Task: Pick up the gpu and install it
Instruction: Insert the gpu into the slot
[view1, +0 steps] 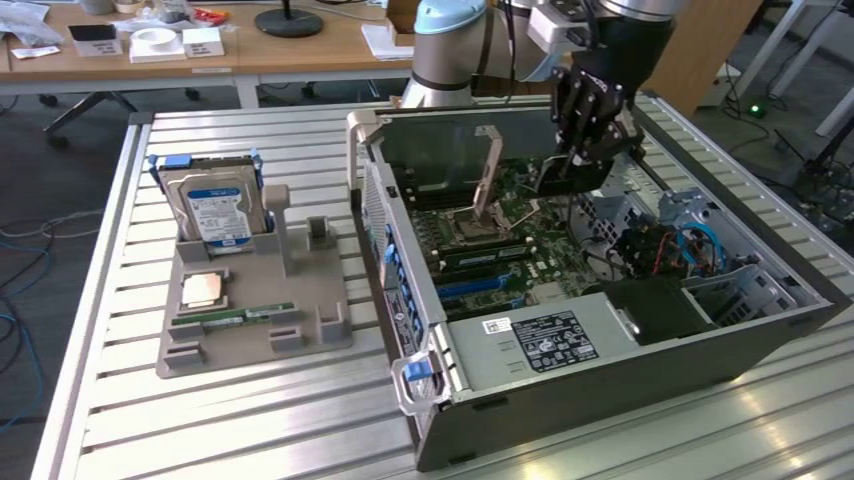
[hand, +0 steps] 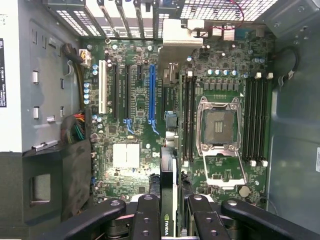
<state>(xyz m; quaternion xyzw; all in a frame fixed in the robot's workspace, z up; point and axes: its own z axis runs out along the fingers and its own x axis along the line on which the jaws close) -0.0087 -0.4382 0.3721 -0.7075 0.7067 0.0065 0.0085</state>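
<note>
1. Exterior view: we see the tool (view1: 587, 150) clamped narrowly on the gpu (view1: 571, 180), held above the open computer case (view1: 561, 400) on the desk (view1: 240, 420).
2. Wrist view: the gpu sits edge-on between the fingers (hand: 148, 210), over the motherboard (hand: 130, 100).

gpu (hand: 169, 200) over motherboard (hand: 225, 75) inside case (view1: 601, 390).

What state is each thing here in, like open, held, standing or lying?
Computer case: lying on its side, open.
Graphics card: held by the fingers above the motherboard, not in a slot.
Processor socket: open, empty.
Hard drive: standing upright in the grey holder.
Processor chip: lying flat in the holder.
Memory stick: lying in the holder.
</note>
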